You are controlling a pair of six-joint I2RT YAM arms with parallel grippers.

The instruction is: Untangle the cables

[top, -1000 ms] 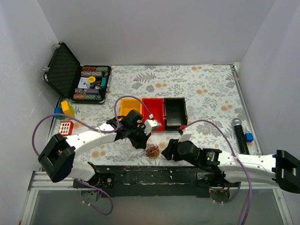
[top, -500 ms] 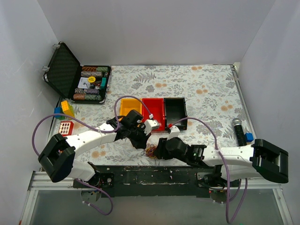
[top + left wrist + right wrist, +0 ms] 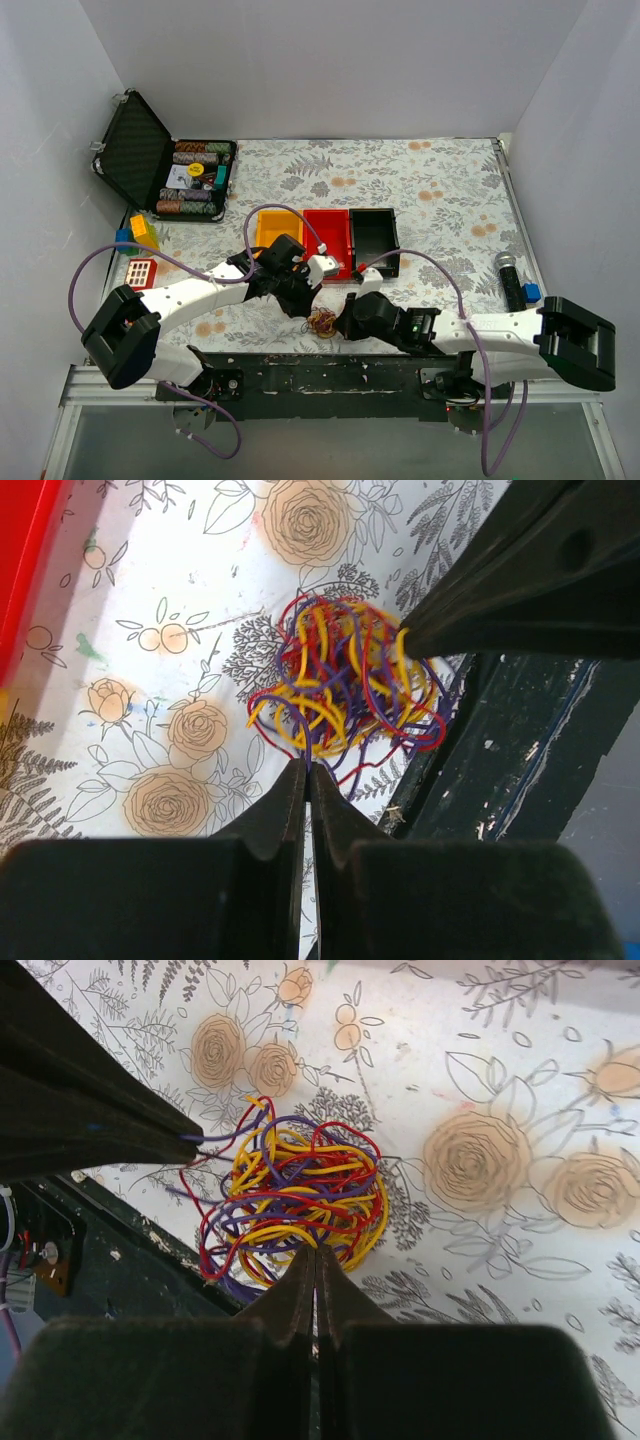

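Our left pincer (image 3: 306, 767) squeezes a purple strand of the cables (image 3: 345, 680), a small tangled ball right at its tip. Our right pincer (image 3: 317, 1252) is closed tight too, its tip touching the ball's other side.

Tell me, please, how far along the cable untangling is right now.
Done: nothing yet; the cables sit in one tight ball. In hand: the left gripper is shut on a purple strand, and the right gripper is shut at the opposite edge, seemingly on strands. Remaining: pulling apart and separating every strand.
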